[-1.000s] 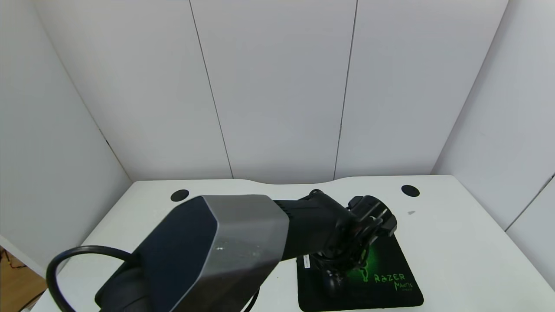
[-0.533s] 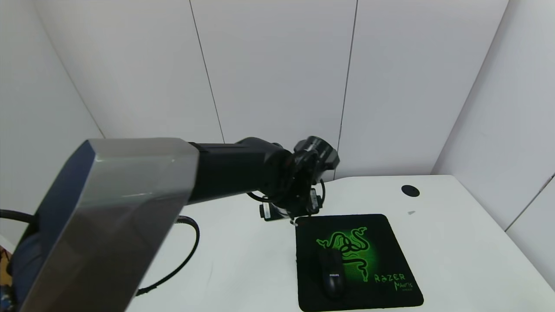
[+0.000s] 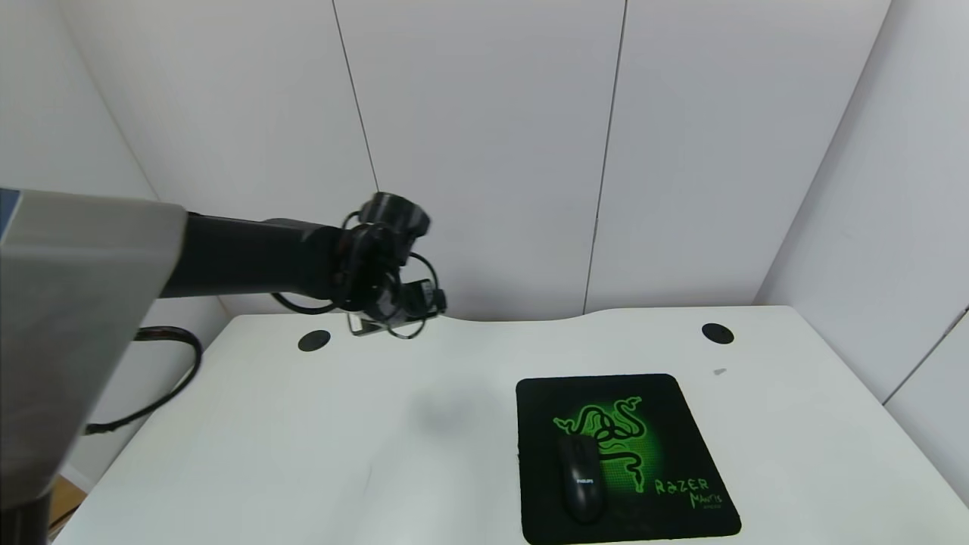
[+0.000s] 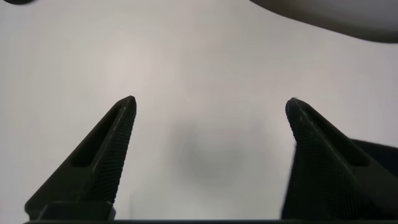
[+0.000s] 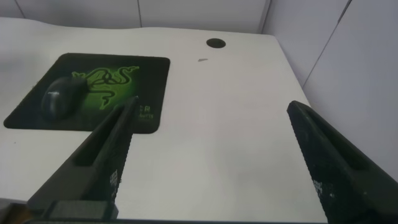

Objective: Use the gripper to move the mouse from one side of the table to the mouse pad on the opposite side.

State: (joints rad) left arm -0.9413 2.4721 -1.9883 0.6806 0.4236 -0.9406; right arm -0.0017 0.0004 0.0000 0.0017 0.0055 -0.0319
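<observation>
The black mouse (image 3: 581, 479) lies on the black mouse pad (image 3: 674, 424) with the green logo, at the right front of the white table (image 3: 303, 439). It lies on the pad's left half, free of any gripper. My left gripper (image 3: 394, 318) hangs in the air over the table's back left, far from the mouse. Its wrist view shows it (image 4: 211, 102) open and empty above bare table. My right gripper (image 5: 211, 106) is open and empty over the table's right side. Its view shows the mouse (image 5: 62, 96) on the pad (image 5: 149, 74) farther off.
Two round black cable holes sit near the back edge, one at the left (image 3: 313, 341) and one at the right (image 3: 716, 333). White wall panels enclose the table at the back and both sides. A black cable loops from the left arm (image 3: 151, 401).
My left gripper has let go of the mouse on the pad, risen and swung back to the left. The mouse stays on the pad.
</observation>
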